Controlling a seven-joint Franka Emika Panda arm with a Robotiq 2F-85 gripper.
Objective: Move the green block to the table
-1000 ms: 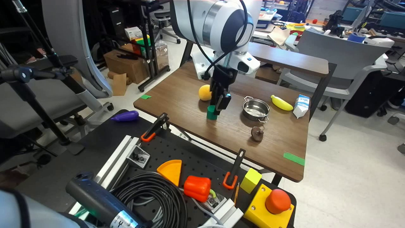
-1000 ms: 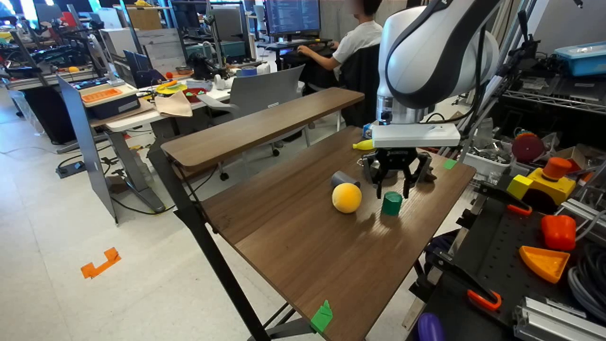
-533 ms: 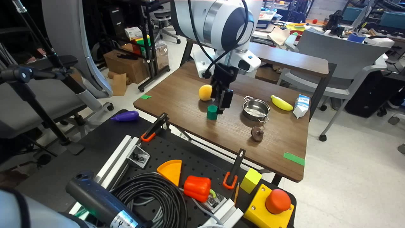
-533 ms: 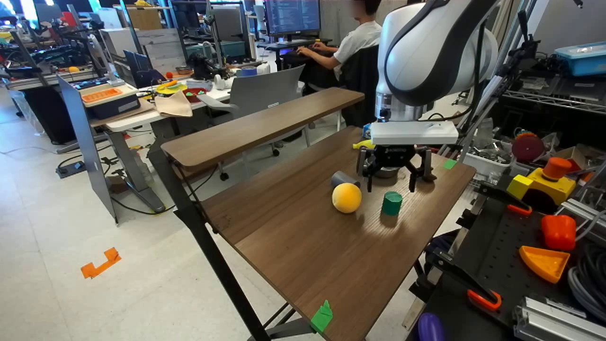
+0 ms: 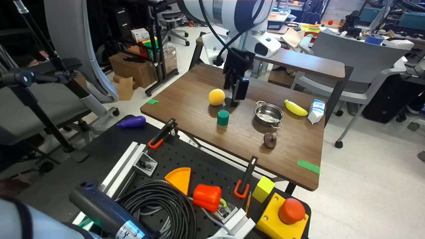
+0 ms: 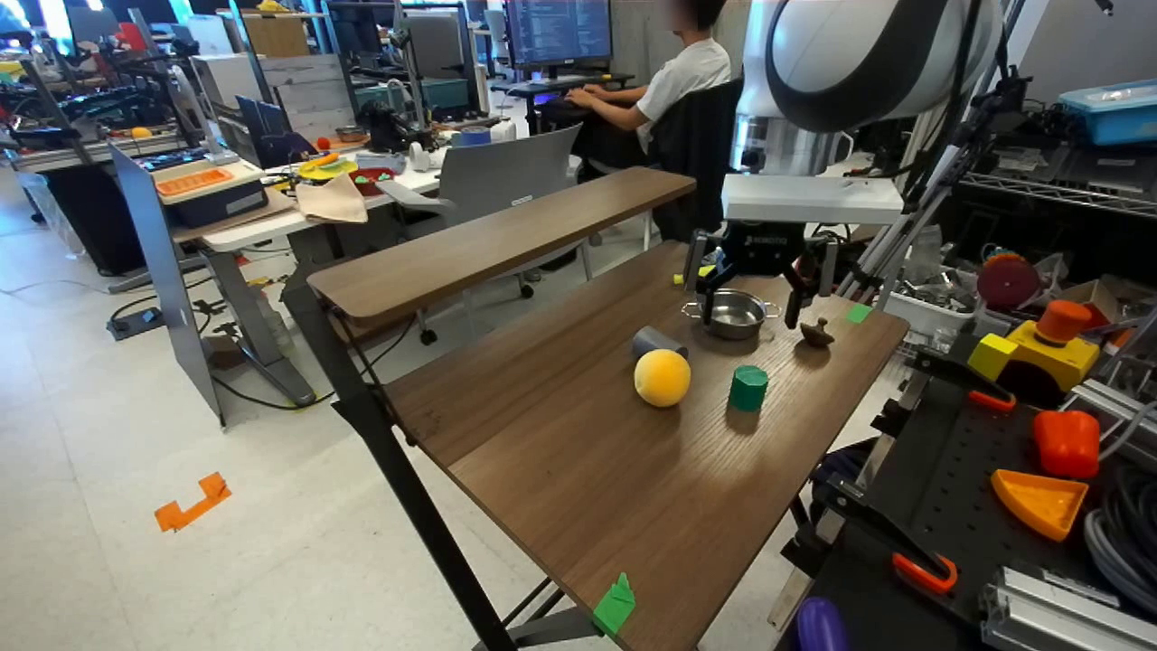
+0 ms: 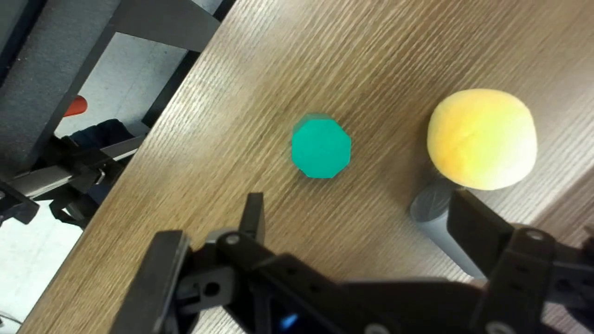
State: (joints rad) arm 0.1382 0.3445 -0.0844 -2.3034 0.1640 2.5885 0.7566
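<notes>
The black two-fingered pincer (image 6: 750,323) hangs spread wide, empty; below it, to one side, a green octagonal block (image 6: 747,389) stands on the brown wood-grain worktop (image 6: 624,488). Placing seems done; next, withdraw upward.

smooth green block (image 7: 321,148) — wood-grained table (image 6: 606,479)

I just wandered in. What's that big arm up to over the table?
A robot arm reaches over a wood-grained table, but it is handling nothing right now. Its gripper hangs open in the air with nothing in its grasp. The job is to get the green octagonal block onto the table, and that block stands there, clear of the gripper, near a yellow-orange ball. So the move looks done.
</notes>
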